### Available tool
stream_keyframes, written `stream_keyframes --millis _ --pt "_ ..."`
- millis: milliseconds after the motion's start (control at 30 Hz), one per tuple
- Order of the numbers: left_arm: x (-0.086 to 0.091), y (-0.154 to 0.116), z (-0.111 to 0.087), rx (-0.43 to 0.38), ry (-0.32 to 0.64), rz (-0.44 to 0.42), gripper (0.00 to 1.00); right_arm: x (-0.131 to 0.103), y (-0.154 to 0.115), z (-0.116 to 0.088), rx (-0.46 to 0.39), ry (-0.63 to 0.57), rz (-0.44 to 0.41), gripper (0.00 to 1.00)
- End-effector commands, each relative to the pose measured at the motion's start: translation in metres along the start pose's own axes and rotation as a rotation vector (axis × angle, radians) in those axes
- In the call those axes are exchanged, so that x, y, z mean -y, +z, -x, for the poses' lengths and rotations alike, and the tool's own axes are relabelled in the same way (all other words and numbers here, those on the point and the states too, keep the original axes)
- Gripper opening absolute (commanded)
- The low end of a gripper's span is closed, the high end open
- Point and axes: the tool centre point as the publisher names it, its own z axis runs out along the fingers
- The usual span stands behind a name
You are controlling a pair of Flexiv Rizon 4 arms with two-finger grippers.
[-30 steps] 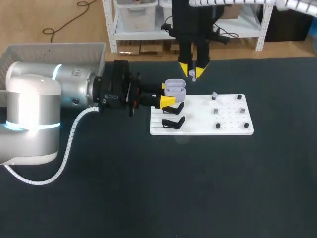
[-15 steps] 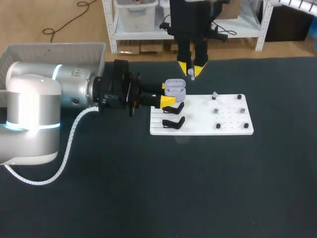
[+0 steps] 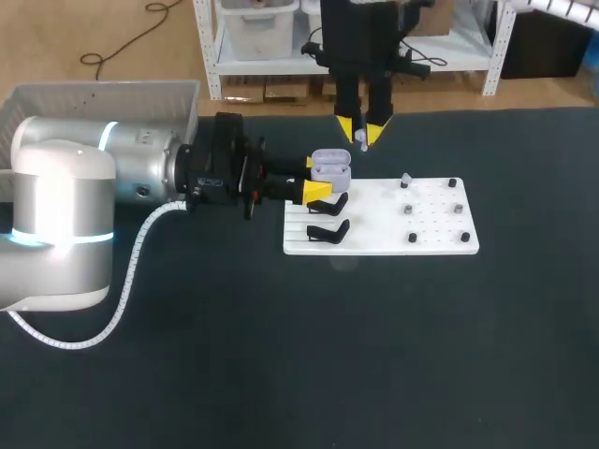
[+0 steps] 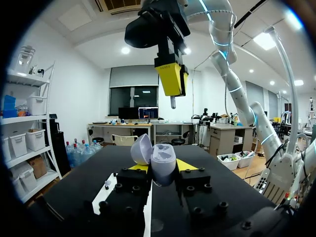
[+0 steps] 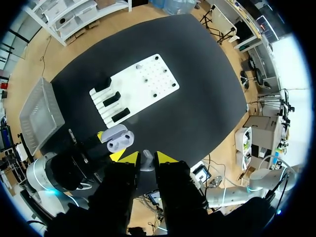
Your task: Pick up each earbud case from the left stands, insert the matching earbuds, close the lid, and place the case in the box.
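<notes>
On the black counter (image 3: 374,355) lies a flat white board (image 3: 440,229). Just above its black stands (image 3: 328,231), the left fingers (image 3: 318,191) squeeze a pale purple open earbud case (image 3: 329,166). Its mouth faces up and its long side seems to run along the arm. That way the small white earbud (image 3: 364,143), pinched in the right fingers (image 3: 346,128) overhead, can drop in.

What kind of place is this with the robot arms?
Probably a robot test lab: on a black table, the left arm holds an open earbud case, the right arm an earbud, by a white peg board.
</notes>
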Motion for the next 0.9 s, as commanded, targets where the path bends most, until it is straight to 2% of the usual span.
stream_keyframes --millis 33,100,233,433,700,900 --pt "0.0 0.0 -0.001 0.003 0.003 0.002 0.0 -0.003 -0.003 -0.005 0.04 0.04 -0.02 0.0" --pt "0.0 0.0 -0.001 0.003 0.003 0.002 0.0 -0.006 -0.005 -0.009 0.087 0.086 -0.047 0.0" --pt "0.0 0.0 -0.001 0.003 0.003 0.002 0.0 -0.013 -0.005 -0.013 0.117 0.163 -0.073 0.0" --pt "0.0 0.0 -0.001 0.003 0.003 0.002 0.0 -0.018 0.007 -0.012 0.105 0.236 -0.089 0.0" --pt "0.0 0.0 -0.001 0.003 0.003 0.002 0.0 -0.021 0.008 -0.011 0.128 0.282 -0.042 0.0" --pt "0.0 0.0 -0.001 0.003 0.003 0.002 0.0 -0.029 0.012 -0.014 0.11 0.272 -0.029 0.0"
